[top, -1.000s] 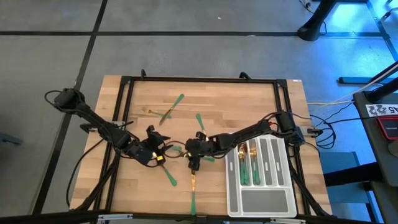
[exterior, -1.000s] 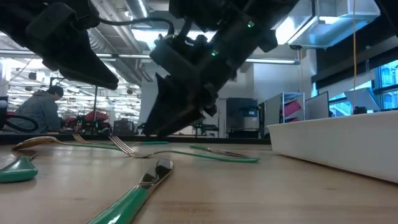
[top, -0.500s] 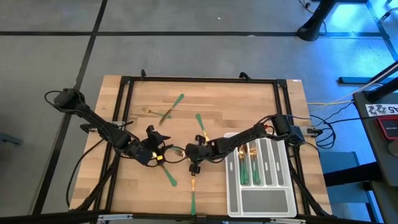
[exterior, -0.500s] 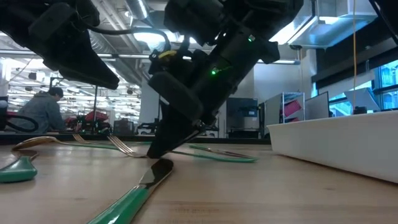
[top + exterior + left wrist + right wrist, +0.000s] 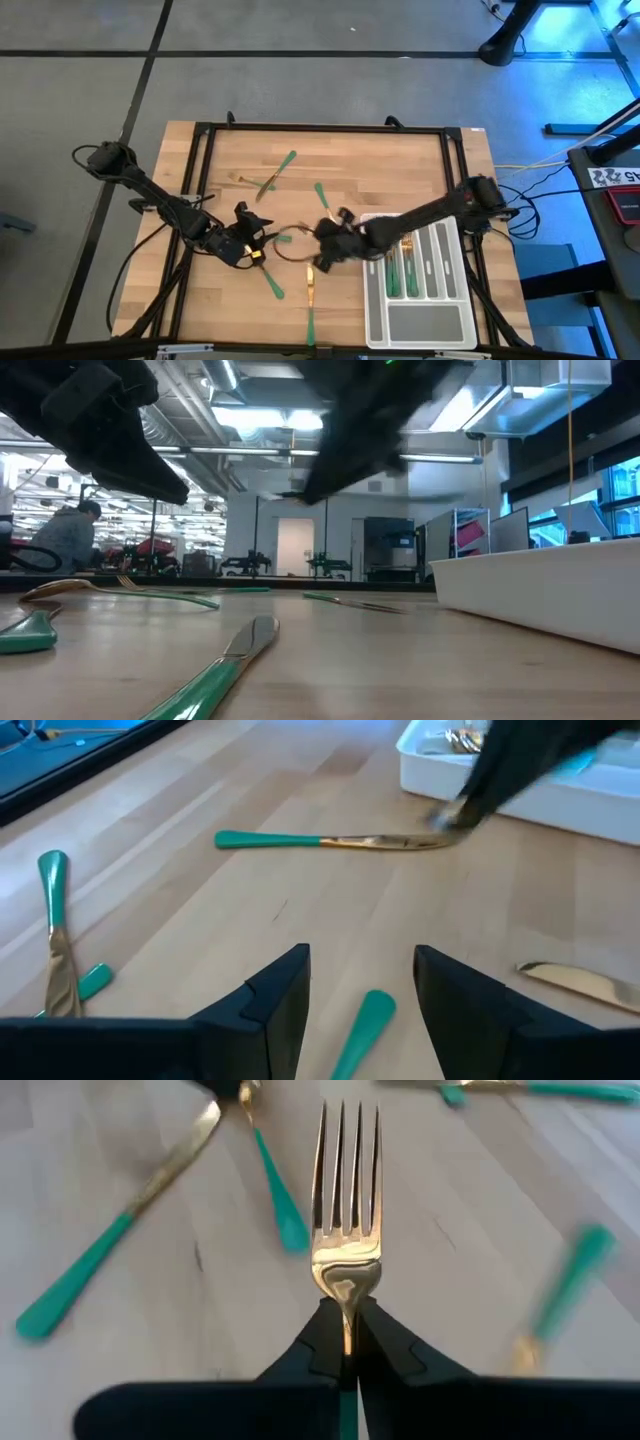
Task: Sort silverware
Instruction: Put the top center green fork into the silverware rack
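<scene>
Between the right gripper's (image 5: 347,1342) two dark fingers (image 5: 310,1350): a gold fork (image 5: 347,1220), pinched at the neck just below the head, tines pointing straight ahead past the fingertips, green handle running back between the jaws. Clenched tight on it, lifted clear of the wooden table (image 5: 400,170). Seen from above, right gripper (image 5: 330,245) just beside the far-left corner of the pale grey tray (image 5: 420,325), the held fork too small to pick out there.

Beyond the fork's tines, lying flat on the wood: a knife (image 5: 110,1240) off to one side and a green-handled piece (image 5: 275,1190) slanting close by; further out, blurred green handles.

Low on the table, at the middle: a knife (image 5: 215,665) with gold blade and green handle; behind it a spoon (image 5: 110,592) and another slim piece (image 5: 350,602). Tray wall (image 5: 540,585) at the right.

To the left, well apart from the held fork: left gripper (image 5: 243,243), fingers (image 5: 280,1005) spread, nothing between them except a green handle tip (image 5: 362,1020) lying on the table in the gap. Ahead of those fingers, a knife (image 5: 330,841) lying flat near the tray.
</scene>
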